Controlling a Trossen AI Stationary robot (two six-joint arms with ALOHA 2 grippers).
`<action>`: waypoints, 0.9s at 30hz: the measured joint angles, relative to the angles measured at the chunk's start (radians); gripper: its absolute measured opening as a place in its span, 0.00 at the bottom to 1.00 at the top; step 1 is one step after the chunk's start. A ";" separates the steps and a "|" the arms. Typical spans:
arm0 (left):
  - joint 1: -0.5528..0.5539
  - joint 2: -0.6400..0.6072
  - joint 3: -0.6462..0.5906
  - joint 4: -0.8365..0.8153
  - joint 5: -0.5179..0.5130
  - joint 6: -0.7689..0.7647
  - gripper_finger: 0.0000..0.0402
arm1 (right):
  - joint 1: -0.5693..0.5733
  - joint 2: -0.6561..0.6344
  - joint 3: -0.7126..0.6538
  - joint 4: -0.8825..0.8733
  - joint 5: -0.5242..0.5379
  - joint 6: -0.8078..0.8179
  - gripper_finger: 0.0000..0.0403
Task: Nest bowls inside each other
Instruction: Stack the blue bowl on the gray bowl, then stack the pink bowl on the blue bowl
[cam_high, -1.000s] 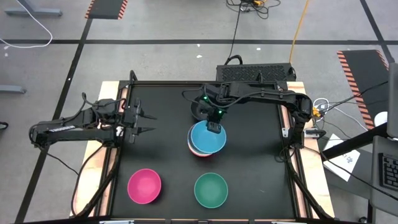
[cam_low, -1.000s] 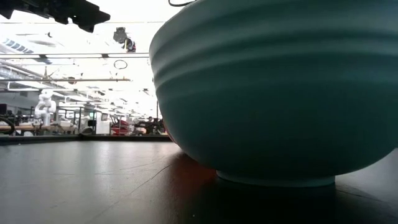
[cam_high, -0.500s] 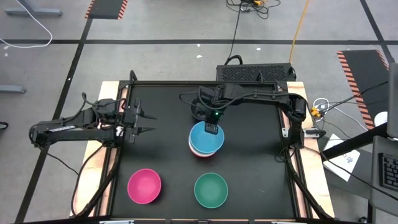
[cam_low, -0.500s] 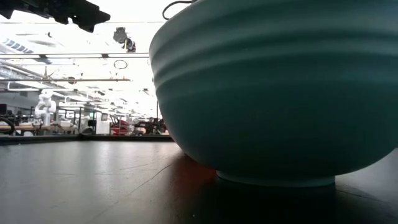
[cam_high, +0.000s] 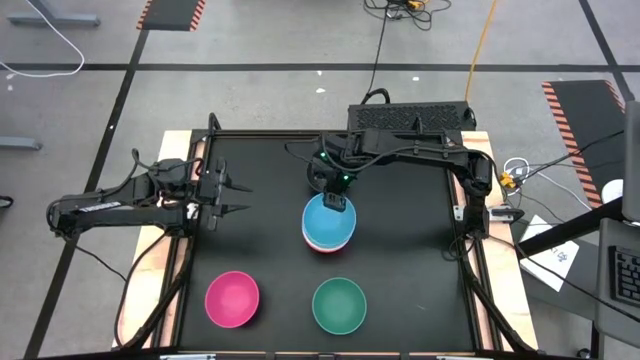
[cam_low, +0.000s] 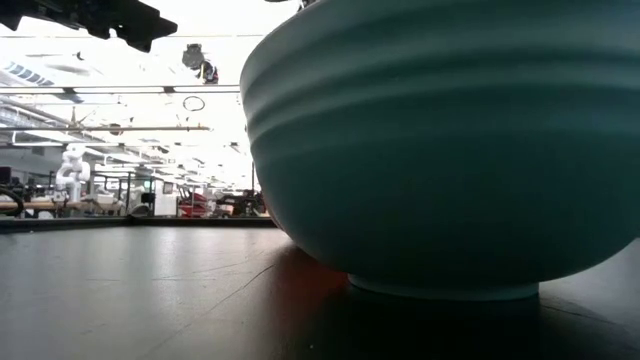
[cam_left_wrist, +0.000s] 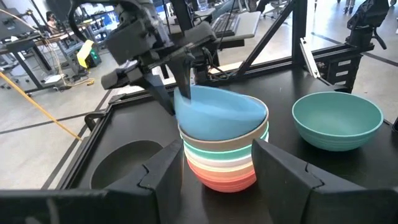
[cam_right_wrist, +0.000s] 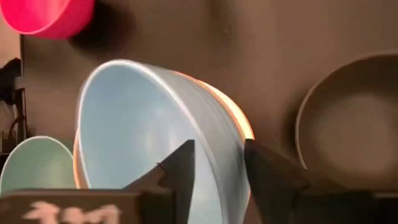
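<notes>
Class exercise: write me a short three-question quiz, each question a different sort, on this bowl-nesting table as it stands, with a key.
1. True or false: the blue bowl sits level in the stack.
2. Which bowl stands alone nearest the stack? A) teal bowl B) white C) red
3. Fill in: the right gripper is at the blue bowl's ____, one finger inside and one outside.

Key:
1. False: it is tilted.
2. A. The magenta bowl stands farther off.
3. Rim. The left gripper waits open at the table's left side.
</notes>
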 joint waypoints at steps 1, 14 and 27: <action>0.000 0.000 0.000 0.000 0.000 0.000 0.48 | -0.004 0.001 0.000 -0.005 -0.004 0.009 0.34; 0.000 0.000 0.000 -0.001 0.007 -0.011 0.48 | -0.018 0.016 0.000 0.040 0.004 0.021 0.45; 0.000 0.055 0.000 0.051 0.027 -0.071 0.48 | -0.005 -0.026 0.194 0.010 0.051 -0.060 0.51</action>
